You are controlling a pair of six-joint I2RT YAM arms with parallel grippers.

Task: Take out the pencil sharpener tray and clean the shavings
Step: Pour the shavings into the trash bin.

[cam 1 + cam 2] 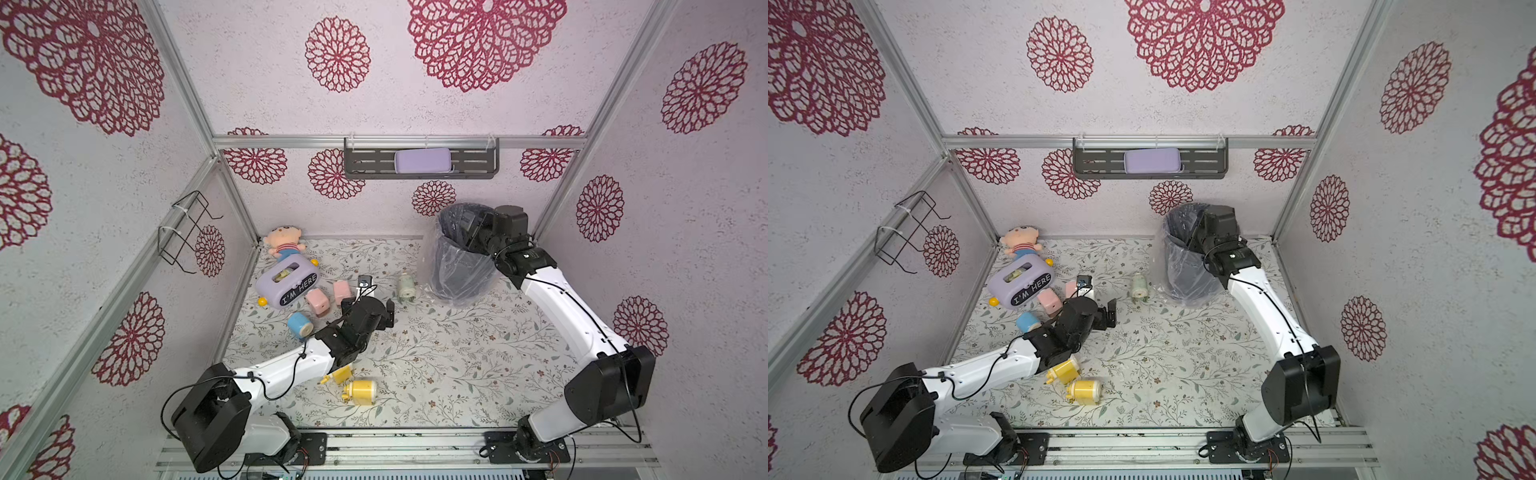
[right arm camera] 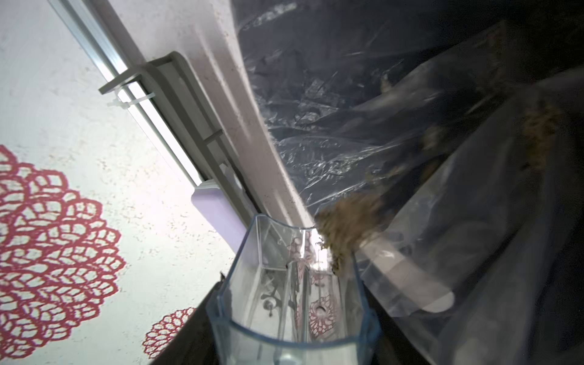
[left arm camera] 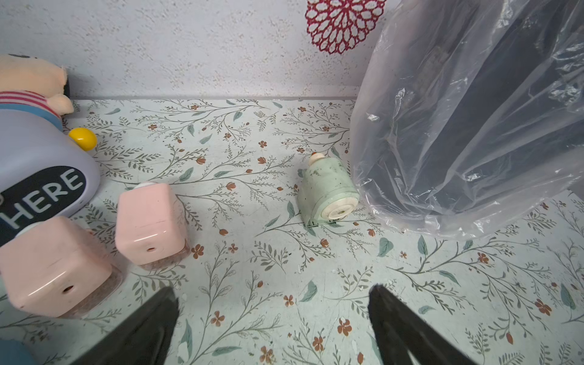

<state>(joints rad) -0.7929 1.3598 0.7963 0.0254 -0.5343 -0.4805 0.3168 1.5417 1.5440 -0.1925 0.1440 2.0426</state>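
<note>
- In both top views the right gripper [image 1: 471,232] reaches into the mouth of the plastic-lined bin [image 1: 455,278] at the far right of the table [image 1: 457,374]. What it carries is hidden there.
- Only the right wrist view shows it: narrow jaws holding a clear tray [image 2: 290,300], open end over the liner, brown shavings [image 2: 344,224] blurred at its lip.
- The left wrist view shows the left gripper [image 3: 273,289], jaws wide apart above the table.
- It also shows a green sharpener [image 3: 325,189] on its side just beside the bin, and two pink sharpeners [image 3: 148,221] nearby.
- Only the top views show two yellow sharpeners [image 1: 361,390] by the left arm.
</note>
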